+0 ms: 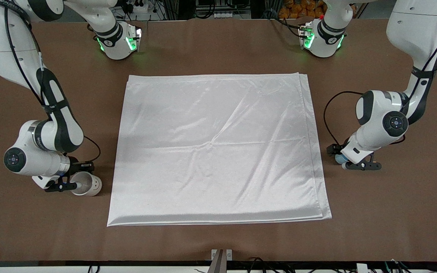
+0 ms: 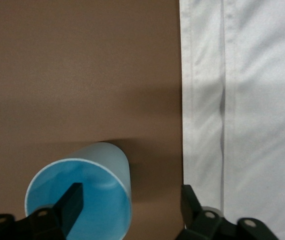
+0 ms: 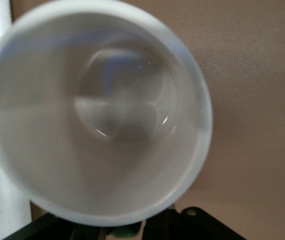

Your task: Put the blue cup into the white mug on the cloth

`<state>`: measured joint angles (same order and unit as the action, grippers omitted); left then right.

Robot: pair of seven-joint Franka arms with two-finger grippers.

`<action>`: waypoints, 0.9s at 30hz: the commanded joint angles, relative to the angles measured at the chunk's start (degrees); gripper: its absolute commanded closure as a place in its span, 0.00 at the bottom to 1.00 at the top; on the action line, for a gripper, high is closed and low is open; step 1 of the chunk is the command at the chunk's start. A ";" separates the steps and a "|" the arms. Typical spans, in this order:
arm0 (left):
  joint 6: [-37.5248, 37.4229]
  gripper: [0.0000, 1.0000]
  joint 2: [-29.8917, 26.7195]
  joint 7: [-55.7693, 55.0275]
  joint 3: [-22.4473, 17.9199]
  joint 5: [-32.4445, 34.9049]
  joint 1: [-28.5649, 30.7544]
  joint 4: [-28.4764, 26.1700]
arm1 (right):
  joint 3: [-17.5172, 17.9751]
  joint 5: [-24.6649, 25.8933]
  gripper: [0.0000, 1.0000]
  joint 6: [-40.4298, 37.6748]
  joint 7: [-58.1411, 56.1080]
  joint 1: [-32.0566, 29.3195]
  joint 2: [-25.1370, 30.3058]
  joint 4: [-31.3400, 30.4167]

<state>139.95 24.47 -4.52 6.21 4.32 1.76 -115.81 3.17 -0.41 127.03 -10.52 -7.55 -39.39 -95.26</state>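
The white cloth [image 1: 218, 148] lies flat in the middle of the table. The blue cup [image 1: 340, 159] stands on the bare table just off the cloth's edge at the left arm's end. My left gripper [image 1: 357, 165] is low over it. In the left wrist view the gripper [image 2: 131, 200] is open, with one finger [image 2: 72, 202] inside the blue cup [image 2: 82, 195] and the other outside it, near the cloth [image 2: 252, 100]. The white mug [image 1: 86, 184] stands off the cloth at the right arm's end. My right gripper [image 1: 66, 186] is at its side. The mug [image 3: 97, 110] fills the right wrist view.
The brown table [image 1: 218, 242] surrounds the cloth on all sides. The two arm bases with green lights stand along the table edge farthest from the front camera. A small metal fixture [image 1: 221, 259] sits at the edge nearest the front camera.
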 commanded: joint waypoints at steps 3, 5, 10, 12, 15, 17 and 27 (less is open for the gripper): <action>1.29 0.53 -0.30 0.75 0.38 1.48 0.88 -0.73 | 0.61 -0.64 1.00 0.33 -1.43 -1.06 -0.25 0.25; 1.29 0.59 -0.30 0.75 0.38 1.48 0.88 -0.73 | 0.61 -0.64 1.00 0.24 -1.43 -1.06 -0.25 0.25; 1.29 0.73 -0.30 0.75 0.38 1.48 0.97 -0.73 | 0.61 -0.64 1.00 -0.29 -1.26 -0.88 -0.16 0.25; 1.29 0.76 -0.30 0.75 0.38 1.48 0.97 -0.73 | 0.61 -0.64 1.00 -0.46 -1.08 -0.71 0.19 0.34; 1.29 0.82 -0.30 0.75 0.38 1.48 0.97 -0.73 | 0.70 -0.64 1.00 -1.69 -0.99 -0.44 0.63 0.51; 1.29 0.85 -0.30 0.75 0.38 1.48 0.97 -0.65 | 0.79 -0.64 1.00 -2.83 -0.90 -0.36 0.80 0.95; 1.29 1.00 -0.65 1.71 0.56 1.40 1.75 -0.65 | 0.96 -0.64 1.00 -5.03 0.50 0.52 3.44 1.30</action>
<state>140.38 24.36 -3.59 6.17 4.57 2.15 -115.81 3.92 -0.44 123.98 -10.82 -7.51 -38.62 -93.53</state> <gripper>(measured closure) 0.965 0.806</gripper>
